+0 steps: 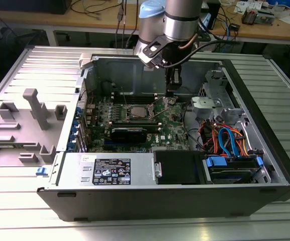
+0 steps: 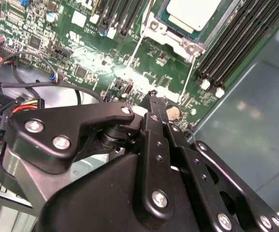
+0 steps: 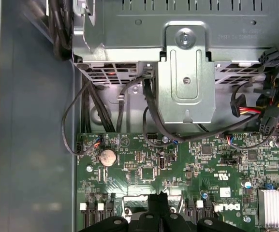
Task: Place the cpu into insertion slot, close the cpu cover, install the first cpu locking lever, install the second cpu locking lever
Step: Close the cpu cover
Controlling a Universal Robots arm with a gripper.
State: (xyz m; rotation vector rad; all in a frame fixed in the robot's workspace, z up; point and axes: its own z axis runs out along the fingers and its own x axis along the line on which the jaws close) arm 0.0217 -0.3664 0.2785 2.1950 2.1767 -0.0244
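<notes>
The arm is holding its gripper (image 1: 171,94) low inside the open computer case (image 1: 175,203), just over the green motherboard (image 3: 144,176); in the second wrist view the fingers (image 2: 152,125) are lying pressed together at their tips, clenched on nothing, and are hovering just beside the coin cell battery (image 2: 172,112) without touching it

The cpu (image 2: 192,12) is sitting flat in the insertion slot (image 1: 126,112), its dull silver top facing up; the cpu cover (image 2: 180,37) is looking as if it is already lying down around the chip as a metal frame, though that is a judgement from one corner of it

From the fingers the chip is lying toward the exterior view's left, near but apart, with a bank of black memory slots (image 2: 231,43) standing beside the chip; being square, the chip is showing no long axis of its own, and its edges are running in line with those slots

Two thin wire locking levers (image 2: 139,43) are running along the socket's sides, their long axes roughly parallel to the memory slots and their free ends pointing out toward the fingers; the nearer one is ending close to the fingertips; whether either lever is hooked down cannot be told
</notes>
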